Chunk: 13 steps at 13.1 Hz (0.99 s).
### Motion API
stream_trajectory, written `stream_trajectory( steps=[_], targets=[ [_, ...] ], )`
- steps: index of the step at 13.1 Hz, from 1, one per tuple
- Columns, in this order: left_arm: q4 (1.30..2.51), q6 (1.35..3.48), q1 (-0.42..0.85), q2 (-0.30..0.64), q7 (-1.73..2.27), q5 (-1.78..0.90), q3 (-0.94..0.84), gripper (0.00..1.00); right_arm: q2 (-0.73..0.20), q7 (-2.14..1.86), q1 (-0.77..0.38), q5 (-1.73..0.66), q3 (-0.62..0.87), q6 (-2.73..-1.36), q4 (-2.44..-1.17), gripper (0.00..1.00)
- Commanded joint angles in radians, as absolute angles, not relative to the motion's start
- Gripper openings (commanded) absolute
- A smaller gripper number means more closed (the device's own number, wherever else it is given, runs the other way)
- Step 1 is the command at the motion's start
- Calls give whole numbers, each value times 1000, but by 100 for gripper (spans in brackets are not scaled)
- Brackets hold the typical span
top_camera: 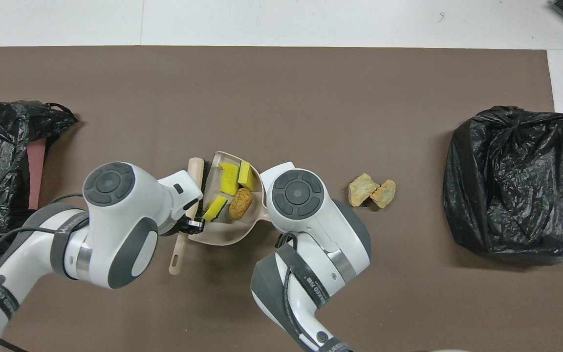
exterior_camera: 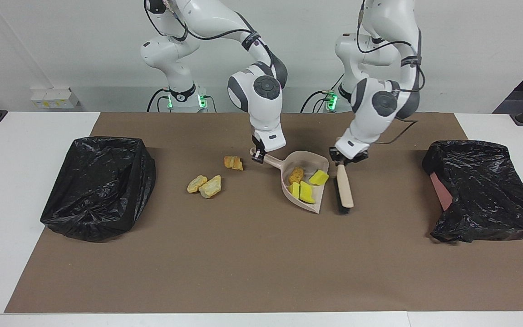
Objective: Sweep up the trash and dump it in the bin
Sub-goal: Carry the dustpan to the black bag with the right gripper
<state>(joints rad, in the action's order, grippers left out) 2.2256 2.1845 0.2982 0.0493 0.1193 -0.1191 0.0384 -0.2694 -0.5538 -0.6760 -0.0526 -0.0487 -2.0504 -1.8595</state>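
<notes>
Right arm: comes down from its base near the robots' edge of the surface [exterior_camera: 30, 150], forearm vertical, wrist bent so the right gripper [exterior_camera: 257, 157] sits low at the dustpan handle [exterior_camera: 271, 160]. Jaws clenched on the handle end. In the overhead view the wrist housing covers the gripper and the handle completely.

Left arm: elbow high, forearm slanting down toward the middle of the brown mat [exterior_camera: 252, 254]. Left gripper [exterior_camera: 343, 160] is at the brush [exterior_camera: 344, 188], jaws clenched on its handle. The brush lies along the dustpan's open side, just beside it, bristles down toward the mat. Overhead, the left wrist hides the grip point; only the two ends of the brush show [top_camera: 194, 168].

Trash in the dustpan [exterior_camera: 309, 159]: one orange-tan lump [exterior_camera: 296, 175] and three yellow sponge pieces [exterior_camera: 307, 192], one with a green backing seen overhead [top_camera: 214, 209].

Trash on the mat, toward the right arm's end: one orange lump [exterior_camera: 233, 162] just beside the right gripper, hidden overhead by the right arm; two tan lumps [exterior_camera: 205, 185] touching each other, farther from the robots.

Black-bagged bin [exterior_camera: 100, 186] near the right arm's edge of the surface. Second black bag [exterior_camera: 486, 190] near the left arm's edge, partly collapsed, a reddish wall showing; cut off at the frame edge overhead.
</notes>
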Motion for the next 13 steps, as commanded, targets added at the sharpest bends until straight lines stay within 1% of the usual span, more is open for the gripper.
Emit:
stream_trajectory(
  steps=[1,2,4,8,11,13],
  targets=[
    [2232,2217,220,55,60,-100,31,0,-216,-541,-632,-64,-43,-2020,-1864,0],
    [2232,2217,212,55,57,-100,31,0,-207,-545,-618,-64,-43,-2002,-1859,0],
    [2232,2223,213,55,58,-100,29,0,-160,-551,-579,-64,-43,-1977,-1855,0],
    [2237,2220,235,52,80,-100,26,0,-74,-610,-462,-64,-44,-1927,-1848,0],
    [2244,2214,320,41,219,-100,23,0,-11,-672,-353,-64,-51,-1879,-1847,0],
    [2255,2197,411,25,289,-100,23,0,18,-736,-267,-57,-54,-1852,-1845,0]
  ],
)
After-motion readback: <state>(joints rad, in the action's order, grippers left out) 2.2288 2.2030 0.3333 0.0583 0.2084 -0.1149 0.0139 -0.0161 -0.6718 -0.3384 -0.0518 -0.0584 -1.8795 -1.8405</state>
